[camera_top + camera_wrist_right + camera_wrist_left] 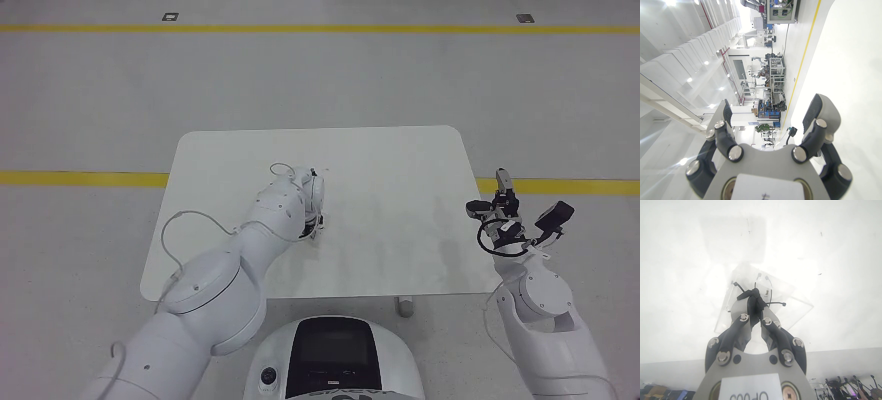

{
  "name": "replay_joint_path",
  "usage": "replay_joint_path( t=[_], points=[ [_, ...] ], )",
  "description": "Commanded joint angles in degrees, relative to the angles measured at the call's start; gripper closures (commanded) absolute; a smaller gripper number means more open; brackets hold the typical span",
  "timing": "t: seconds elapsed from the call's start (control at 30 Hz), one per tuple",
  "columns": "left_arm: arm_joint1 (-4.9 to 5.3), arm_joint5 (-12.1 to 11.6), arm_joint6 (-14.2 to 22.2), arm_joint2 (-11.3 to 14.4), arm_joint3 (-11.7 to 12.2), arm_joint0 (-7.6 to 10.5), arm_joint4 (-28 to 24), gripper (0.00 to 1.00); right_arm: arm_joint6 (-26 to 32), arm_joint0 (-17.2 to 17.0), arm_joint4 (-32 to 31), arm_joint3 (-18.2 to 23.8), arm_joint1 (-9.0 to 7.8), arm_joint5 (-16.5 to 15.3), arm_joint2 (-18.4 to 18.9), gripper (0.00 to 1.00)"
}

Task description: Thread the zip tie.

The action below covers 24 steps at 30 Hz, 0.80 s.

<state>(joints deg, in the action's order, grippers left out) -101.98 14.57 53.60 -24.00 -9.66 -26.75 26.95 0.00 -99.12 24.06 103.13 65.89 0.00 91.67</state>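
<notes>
Left wrist view: left gripper (753, 297) pinches zip tie (780, 303); right gripper (771, 99) spread.

— Where's the clear block (791, 298)?
— On the table (400, 170), about the middle, with the zip ties (780, 303) set in it. My left gripper (753, 296) is right over it, tips among the ties.
— And the other?
— My right gripper (771, 100) is beyond the table's right edge, well apart.
</notes>
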Motion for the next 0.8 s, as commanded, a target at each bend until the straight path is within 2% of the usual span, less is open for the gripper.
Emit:
replay_joint_path(
  t=[0.0, 0.43, 0.77],
  points=[
    [0.04, -0.1, 0.1, 0.1, -0.2, 0.26, 0.0, 1.0, 0.0, 0.0, 0.0, 0.0, 0.0, 0.0, 0.0, 0.0],
    [0.53, -0.6, 1.4, 0.5, -1.8, 0.84, -0.2, 1.0, 0.0, 0.0, 0.0, 0.0, 0.0, 0.0, 0.0, 0.0],
    [1.55, -0.5, 2.8, 0.6, -3.7, 1.63, -0.4, 1.0, 0.0, 0.0, 0.0, 0.0, 0.0, 0.0, 0.0, 0.0]
  ],
)
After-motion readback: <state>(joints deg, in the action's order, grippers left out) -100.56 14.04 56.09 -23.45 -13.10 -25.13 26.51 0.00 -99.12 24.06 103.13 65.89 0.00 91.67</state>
